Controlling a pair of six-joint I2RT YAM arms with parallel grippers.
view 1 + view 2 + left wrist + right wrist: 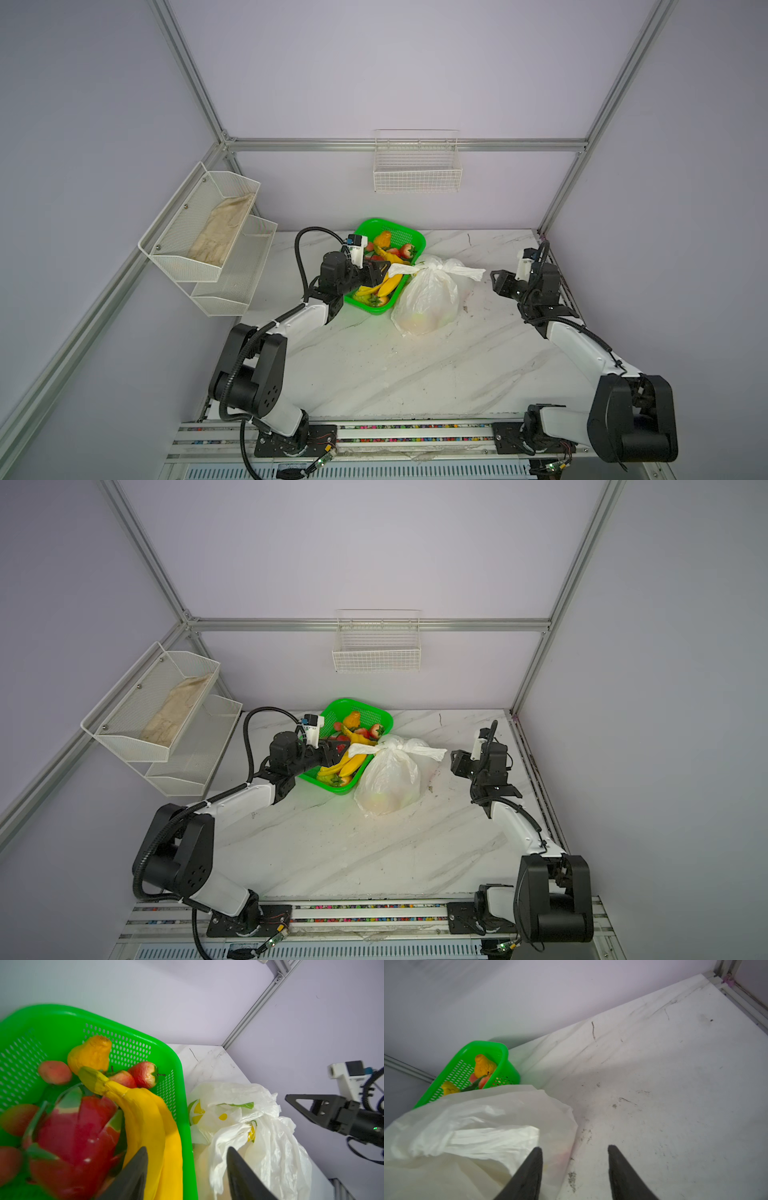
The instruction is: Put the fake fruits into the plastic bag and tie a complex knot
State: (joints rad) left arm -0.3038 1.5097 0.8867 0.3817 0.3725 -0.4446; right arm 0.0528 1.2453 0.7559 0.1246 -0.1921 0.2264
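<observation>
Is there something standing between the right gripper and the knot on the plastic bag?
Only the loose end of the knot lies between, pointing toward the open right gripper; otherwise just table.

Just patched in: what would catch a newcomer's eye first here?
The white plastic bag stands mid-table, its knot tied with two ends sticking out sideways. Beside it, toward the left arm, the bright green basket holds fake fruits. The left gripper and right gripper flank the bag, jaws apart and empty.

plastic bag (428, 299): contents indistinct (faint colours) | dragon fruit (72, 1136): blurred, edge-cut
</observation>
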